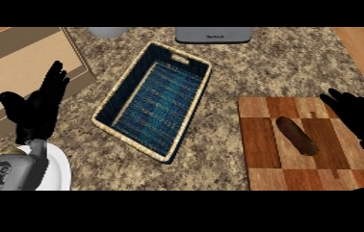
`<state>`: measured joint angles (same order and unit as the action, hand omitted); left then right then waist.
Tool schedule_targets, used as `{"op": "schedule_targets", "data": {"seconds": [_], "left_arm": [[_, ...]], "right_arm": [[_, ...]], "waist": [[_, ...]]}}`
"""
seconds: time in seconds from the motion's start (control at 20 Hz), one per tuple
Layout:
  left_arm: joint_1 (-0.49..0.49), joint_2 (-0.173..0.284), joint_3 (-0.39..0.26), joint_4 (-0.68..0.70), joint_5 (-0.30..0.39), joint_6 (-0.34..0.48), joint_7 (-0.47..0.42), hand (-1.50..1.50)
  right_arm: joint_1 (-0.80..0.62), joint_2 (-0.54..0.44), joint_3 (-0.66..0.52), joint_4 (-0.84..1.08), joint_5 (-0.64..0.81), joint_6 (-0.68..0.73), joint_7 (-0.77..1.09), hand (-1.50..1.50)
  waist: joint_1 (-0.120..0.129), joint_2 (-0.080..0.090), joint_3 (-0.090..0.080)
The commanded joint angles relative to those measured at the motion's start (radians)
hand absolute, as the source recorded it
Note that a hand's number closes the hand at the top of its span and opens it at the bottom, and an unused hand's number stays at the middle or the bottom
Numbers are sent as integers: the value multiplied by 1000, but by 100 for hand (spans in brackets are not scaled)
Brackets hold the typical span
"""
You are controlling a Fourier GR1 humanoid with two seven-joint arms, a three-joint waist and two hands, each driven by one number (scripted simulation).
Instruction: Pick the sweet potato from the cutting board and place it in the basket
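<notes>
A brown sweet potato [297,135] lies slanted on the wooden cutting board [263,144] at the lower right. The woven basket [119,91] with a dark blue lining sits left of the board, turned at an angle, with nothing in it. My right hand [347,108] shows at the right edge over the board's far right corner, fingers spread, a short way right of the sweet potato and not touching it. At the left edge, my left hand [39,108] rests open with fingers up, left of the basket.
A grey appliance [213,34] stands at the back edge behind the basket, and a pale round object [108,32] sits to its left. A white plate [60,175] shows at the lower left beside my left forearm. A tan panel [28,58] covers the far left.
</notes>
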<state>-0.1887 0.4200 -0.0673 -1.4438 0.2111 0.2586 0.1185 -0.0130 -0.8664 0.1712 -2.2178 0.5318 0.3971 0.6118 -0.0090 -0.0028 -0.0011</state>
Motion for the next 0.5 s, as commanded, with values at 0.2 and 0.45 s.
{"op": "schedule_targets", "data": {"seconds": [0.2, 0.45], "left_arm": [[-6, -44, 37, 47, -31, -37, -35, 0], [98, -65, 8, -111, -68, -35, 4, 0]], "right_arm": [[118, 144, -1, 92, 160, -113, -196, -150], [62, 211, -2, 242, 209, -140, -306, -150]], "waist": [[3, 3, 1], [14, 2, 2]]}}
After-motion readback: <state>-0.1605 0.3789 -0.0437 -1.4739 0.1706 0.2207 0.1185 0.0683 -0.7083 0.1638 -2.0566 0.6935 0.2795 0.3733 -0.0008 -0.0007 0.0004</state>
